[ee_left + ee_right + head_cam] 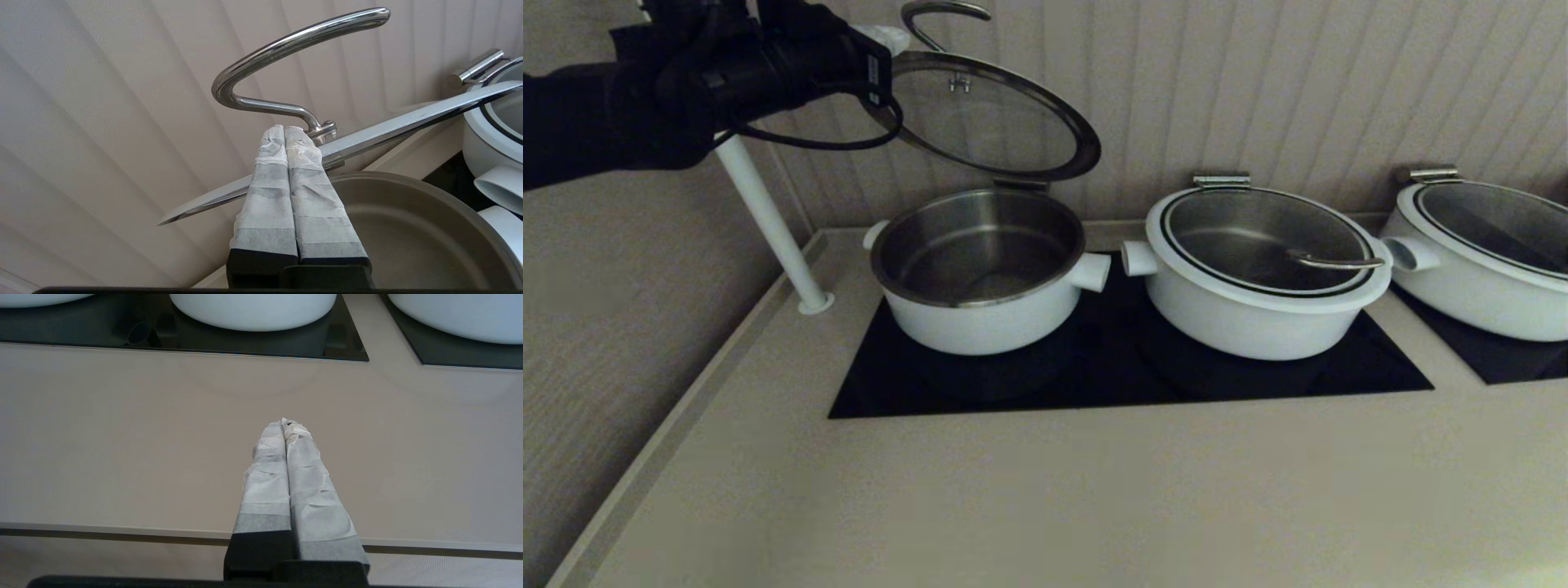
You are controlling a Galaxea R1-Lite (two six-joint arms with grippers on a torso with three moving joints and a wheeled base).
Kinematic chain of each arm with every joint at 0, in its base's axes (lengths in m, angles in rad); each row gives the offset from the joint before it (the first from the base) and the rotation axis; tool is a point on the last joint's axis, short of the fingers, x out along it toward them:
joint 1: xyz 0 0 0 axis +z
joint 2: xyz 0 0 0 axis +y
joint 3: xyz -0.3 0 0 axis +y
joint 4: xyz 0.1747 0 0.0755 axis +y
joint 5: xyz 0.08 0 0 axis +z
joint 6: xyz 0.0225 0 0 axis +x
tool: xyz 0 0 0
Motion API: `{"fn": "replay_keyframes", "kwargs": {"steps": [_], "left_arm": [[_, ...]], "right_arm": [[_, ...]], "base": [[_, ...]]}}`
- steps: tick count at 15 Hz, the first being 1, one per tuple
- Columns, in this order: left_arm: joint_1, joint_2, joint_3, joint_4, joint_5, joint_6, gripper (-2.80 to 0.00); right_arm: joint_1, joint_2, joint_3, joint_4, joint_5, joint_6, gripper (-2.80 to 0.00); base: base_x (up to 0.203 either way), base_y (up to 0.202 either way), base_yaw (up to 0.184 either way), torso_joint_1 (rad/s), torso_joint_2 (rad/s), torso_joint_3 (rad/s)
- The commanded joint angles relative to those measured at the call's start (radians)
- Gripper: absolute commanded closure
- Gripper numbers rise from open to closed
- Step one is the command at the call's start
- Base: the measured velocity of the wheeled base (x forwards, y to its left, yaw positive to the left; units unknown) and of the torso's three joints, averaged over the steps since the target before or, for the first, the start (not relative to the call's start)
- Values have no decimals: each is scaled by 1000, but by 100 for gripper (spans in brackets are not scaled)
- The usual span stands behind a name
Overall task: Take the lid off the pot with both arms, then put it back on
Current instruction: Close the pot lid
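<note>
The pot [980, 314] stands uncovered on the left of the black cooktop, its steel inside showing. The lid [988, 114] is tilted up above it, its back edge low by the pot's rear rim and its steel wire handle [935, 16] on top. My left gripper [888, 38] is shut at the lid's raised left side. In the left wrist view its shut tips [284, 130] lie across the lid [408, 122] just under the handle wire [286, 41], with nothing between them; the pot [408, 228] is below. My right gripper [286, 424] is shut and empty over the counter's front, outside the head view.
Two wider white pots with closed lids stand to the right, one in the middle [1262, 273] and one at the far right [1486, 253]. A slanted white pole [768, 220] rises from the back left corner. The panelled wall is close behind the lid. A raised edge runs along the counter's left.
</note>
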Motion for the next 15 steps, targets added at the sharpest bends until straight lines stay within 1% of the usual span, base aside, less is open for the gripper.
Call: {"fn": "replay_keyframes", "kwargs": {"steps": [1, 15], "left_arm": [[5, 5, 1, 4, -1, 2, 0], [13, -24, 17, 10, 0, 3, 0]], "right_arm": [[0, 0, 0, 0, 1, -1, 0], [0, 0, 0, 0, 1, -1, 0]], "base": [[0, 0, 0, 0, 0, 0], [0, 0, 0, 0, 0, 0]]}}
